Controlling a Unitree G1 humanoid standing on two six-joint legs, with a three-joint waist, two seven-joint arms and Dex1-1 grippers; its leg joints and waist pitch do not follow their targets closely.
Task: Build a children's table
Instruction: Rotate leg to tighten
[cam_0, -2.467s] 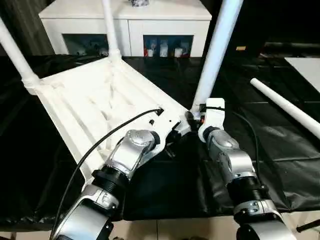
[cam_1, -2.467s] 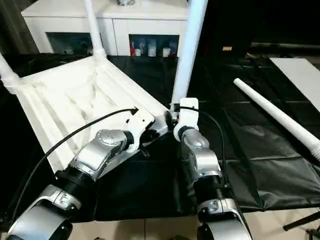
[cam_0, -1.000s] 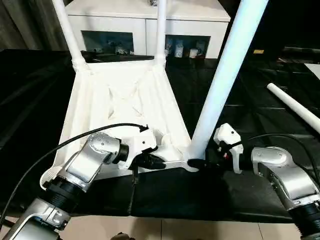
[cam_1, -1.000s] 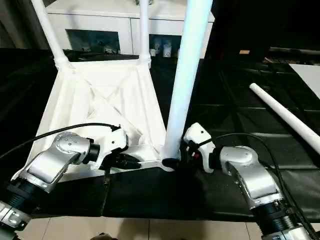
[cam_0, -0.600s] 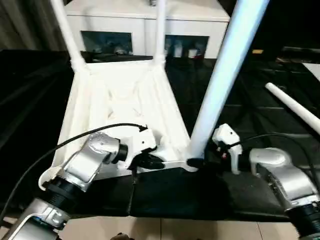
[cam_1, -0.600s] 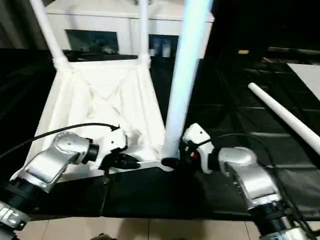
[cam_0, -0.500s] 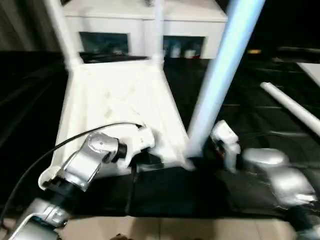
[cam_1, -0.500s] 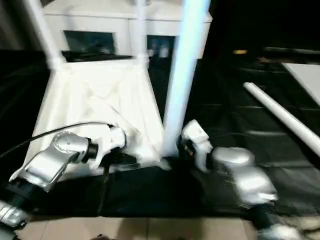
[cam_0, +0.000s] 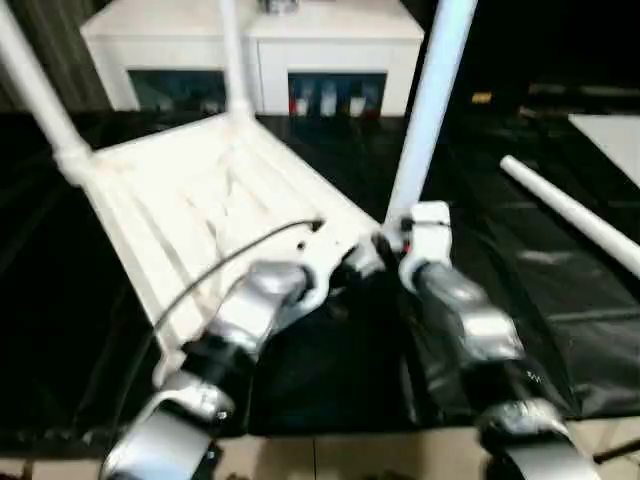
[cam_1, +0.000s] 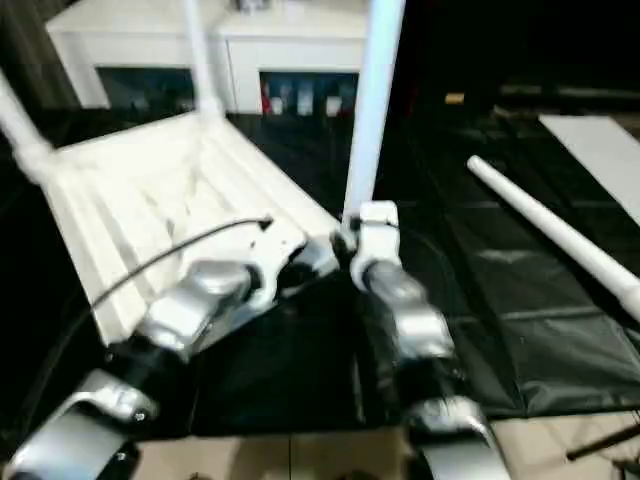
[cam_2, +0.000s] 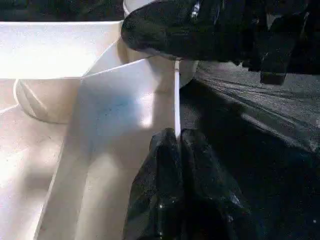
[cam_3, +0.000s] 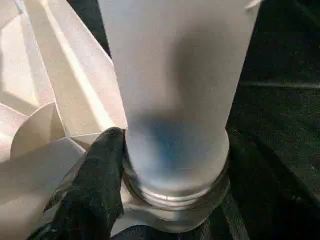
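The white tabletop (cam_0: 190, 200) lies upside down, ribbed underside up, on a black sheet. Three white legs stand in its corner sockets: one at far left (cam_0: 35, 90), one at the back (cam_0: 233, 60), one at the near right corner (cam_0: 430, 110). A fourth leg (cam_0: 570, 215) lies loose to the right. My left gripper (cam_2: 176, 137) is shut on the thin rim of the tabletop beside the near right socket. My right gripper (cam_0: 385, 243) sits at the base of the near right leg (cam_3: 175, 100), one finger (cam_3: 100, 175) pressed against its collar.
A white cabinet (cam_0: 250, 40) stands behind the work surface. A flat white board (cam_0: 610, 135) lies at the far right. The black sheet (cam_0: 560, 330) ends at the front edge, with pale floor below it.
The tabletop has swung round, its near right corner now farther from me. Both grippers kept their hold. My forearms now point forward, close together, instead of reaching in from the sides.
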